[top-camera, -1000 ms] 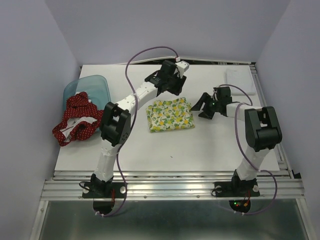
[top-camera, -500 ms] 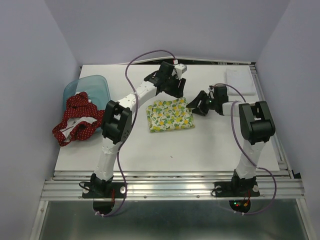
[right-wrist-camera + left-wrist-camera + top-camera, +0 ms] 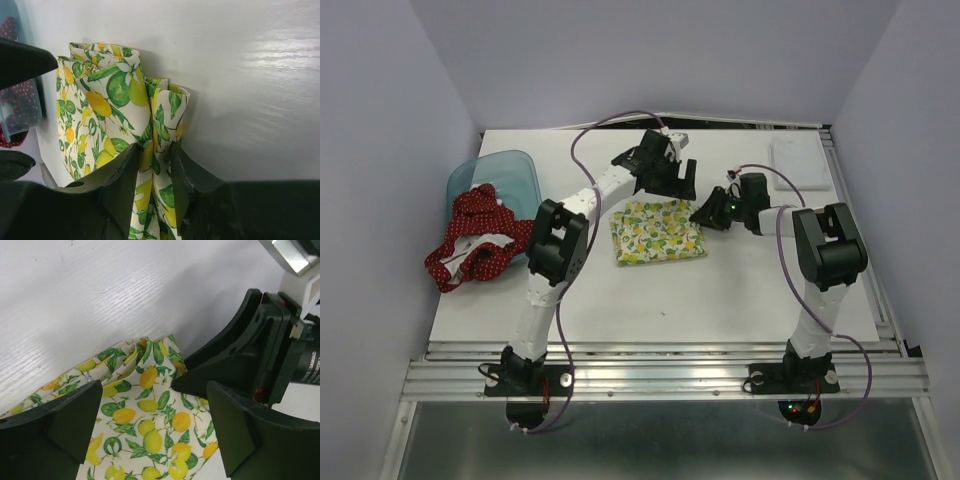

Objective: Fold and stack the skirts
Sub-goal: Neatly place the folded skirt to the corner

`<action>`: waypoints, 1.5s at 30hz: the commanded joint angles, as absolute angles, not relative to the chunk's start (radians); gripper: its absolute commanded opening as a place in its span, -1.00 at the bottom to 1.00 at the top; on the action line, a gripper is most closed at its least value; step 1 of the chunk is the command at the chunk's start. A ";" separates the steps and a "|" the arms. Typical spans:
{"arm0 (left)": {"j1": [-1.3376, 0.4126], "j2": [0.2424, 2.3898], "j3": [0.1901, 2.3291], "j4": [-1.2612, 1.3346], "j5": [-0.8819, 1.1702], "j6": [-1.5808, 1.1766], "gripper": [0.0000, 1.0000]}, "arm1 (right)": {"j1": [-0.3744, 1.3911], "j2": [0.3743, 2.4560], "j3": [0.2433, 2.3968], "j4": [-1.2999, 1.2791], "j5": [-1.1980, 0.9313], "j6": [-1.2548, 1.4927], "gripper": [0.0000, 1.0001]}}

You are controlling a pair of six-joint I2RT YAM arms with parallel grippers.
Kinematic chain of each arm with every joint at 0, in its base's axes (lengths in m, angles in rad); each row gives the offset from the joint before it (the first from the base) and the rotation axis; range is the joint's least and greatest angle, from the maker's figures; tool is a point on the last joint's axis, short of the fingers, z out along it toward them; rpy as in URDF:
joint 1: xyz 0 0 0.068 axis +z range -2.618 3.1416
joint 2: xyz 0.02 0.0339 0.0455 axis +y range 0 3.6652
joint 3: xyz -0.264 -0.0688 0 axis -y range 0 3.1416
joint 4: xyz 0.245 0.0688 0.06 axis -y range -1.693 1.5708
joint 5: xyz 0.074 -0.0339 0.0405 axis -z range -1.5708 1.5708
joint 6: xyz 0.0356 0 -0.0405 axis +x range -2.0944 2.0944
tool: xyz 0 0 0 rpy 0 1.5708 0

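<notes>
Top external: folded lemon skirt [image 3: 657,231], long axis left-right, on white table [image 3: 720,295], lilac walls [image 3: 650,60]; right gripper [image 3: 700,214] pinching its right edge, left gripper [image 3: 680,187] agape over its far edge.

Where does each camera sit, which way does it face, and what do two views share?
Top external: fixed above and behind the arm bases, facing down onto the white table; both whole arms show, left gripper and right gripper at the cream lemon-print cloth skirt.
Left wrist: on the left arm, facing down past its own open fingers at the skirt's corner.
Right wrist: on the right arm, facing along its own fingers, pinching the skirt's folded edge.
Shared: both wrist views show that corner and the other gripper.
</notes>
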State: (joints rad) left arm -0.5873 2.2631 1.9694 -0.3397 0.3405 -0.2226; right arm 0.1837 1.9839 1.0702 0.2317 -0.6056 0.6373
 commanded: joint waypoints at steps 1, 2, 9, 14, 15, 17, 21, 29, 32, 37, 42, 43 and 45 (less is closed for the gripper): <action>-0.588 2.258 1.950 -0.295 0.345 -0.304 0.97 | 0.212 1.922 1.048 0.324 -0.606 0.568 -0.25; -0.586 2.263 1.950 -0.295 0.345 -0.310 0.97 | 0.221 1.911 1.042 0.334 -0.604 0.546 -0.26; -0.598 2.293 1.945 -0.298 0.327 -0.348 0.96 | 0.252 1.881 1.016 0.380 -0.578 0.479 -0.32; -0.598 2.307 1.911 -0.293 0.304 -0.379 0.83 | 0.261 1.881 1.005 0.403 -0.575 0.462 -0.38; -0.597 2.309 1.907 -0.291 0.301 -0.385 0.81 | 0.261 1.881 1.002 0.410 -0.575 0.459 -0.42; -0.595 2.306 1.887 -0.276 0.319 -0.390 0.73 | 0.261 1.881 1.000 0.413 -0.577 0.451 -0.47; -0.594 2.277 1.850 -0.224 0.391 -0.364 0.73 | 0.261 1.882 1.005 0.410 -0.583 0.428 -0.78; -0.494 2.048 1.701 -0.144 0.557 -0.108 0.97 | 0.261 1.884 1.026 0.362 -0.667 0.344 -0.99; -0.440 1.988 1.663 -0.159 0.705 0.102 0.97 | 0.261 1.896 1.040 0.354 -0.713 0.330 -0.99; -0.408 2.041 1.742 -0.345 0.862 0.498 0.97 | 0.261 1.917 1.066 0.336 -0.745 0.319 -0.99; -0.419 2.153 1.825 -0.483 0.888 0.803 0.97 | 0.261 1.922 1.083 0.319 -0.759 0.318 -0.99; -0.425 2.172 1.873 -0.506 0.887 0.843 0.97 | 0.261 1.921 1.086 0.318 -0.759 0.313 -0.99; -0.442 2.198 1.904 -0.540 0.887 0.908 0.97 | 0.261 1.919 1.095 0.302 -0.765 0.295 -0.99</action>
State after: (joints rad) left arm -0.4091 2.1456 1.8267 -0.3946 0.8253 0.6212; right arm 0.2558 1.9247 1.0473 0.3069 -0.7288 0.3359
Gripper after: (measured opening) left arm 0.986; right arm 0.031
